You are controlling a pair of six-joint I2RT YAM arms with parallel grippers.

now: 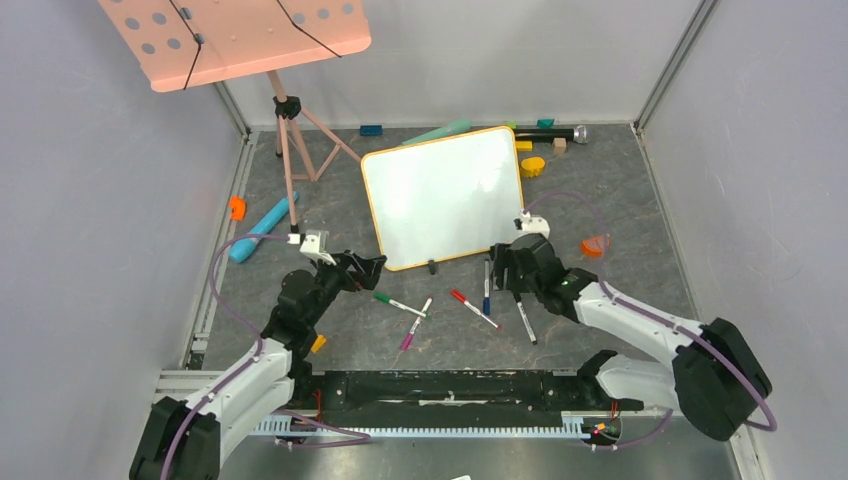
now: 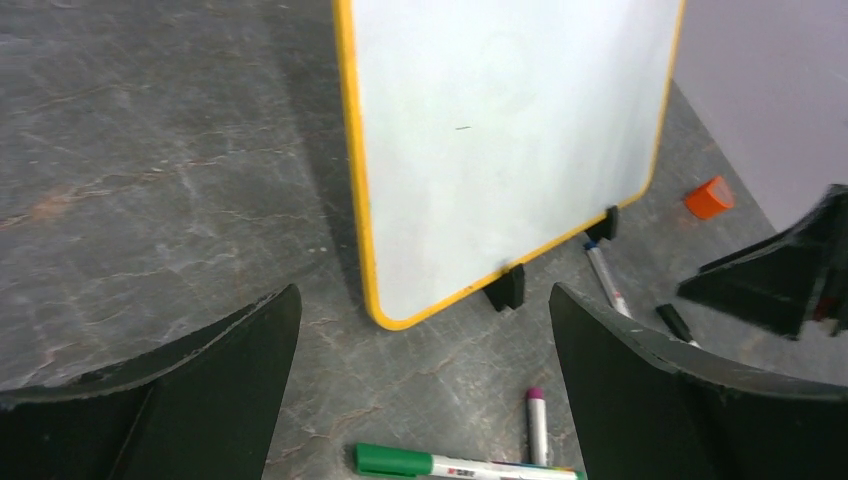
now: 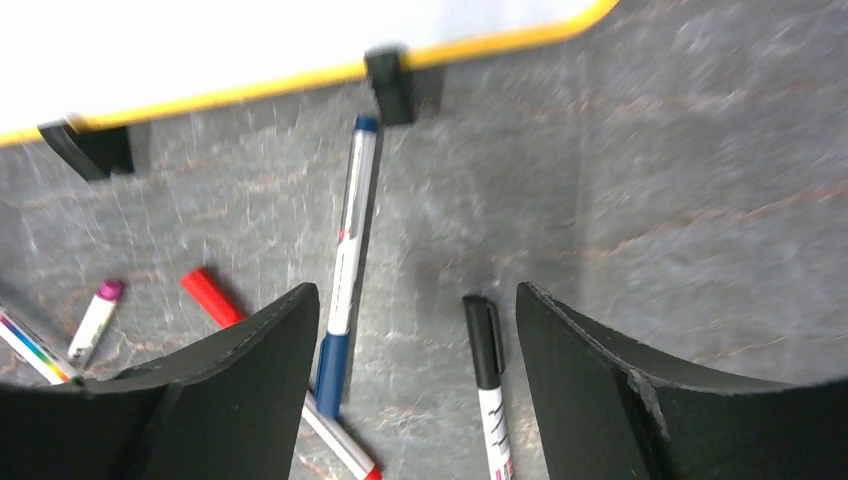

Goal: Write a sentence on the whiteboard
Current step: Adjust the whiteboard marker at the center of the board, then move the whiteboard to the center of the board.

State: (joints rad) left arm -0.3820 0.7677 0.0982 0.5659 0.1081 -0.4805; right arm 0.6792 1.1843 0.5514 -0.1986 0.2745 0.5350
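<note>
The whiteboard stands tilted on two black clip feet with an orange-yellow frame. Its face is blank in every view; no sentence shows. My left gripper is open and empty, near the board's lower left corner, above a green marker and a purple marker. My right gripper is open and empty, just in front of the board's lower right edge. A blue marker lies by its left finger and a black marker between the jaws.
A red marker lies among the pens. A pink perforated music-stand tray on a tripod stands back left. A teal cylinder, small orange pieces and toys along the back wall lie around. Grey walls enclose three sides.
</note>
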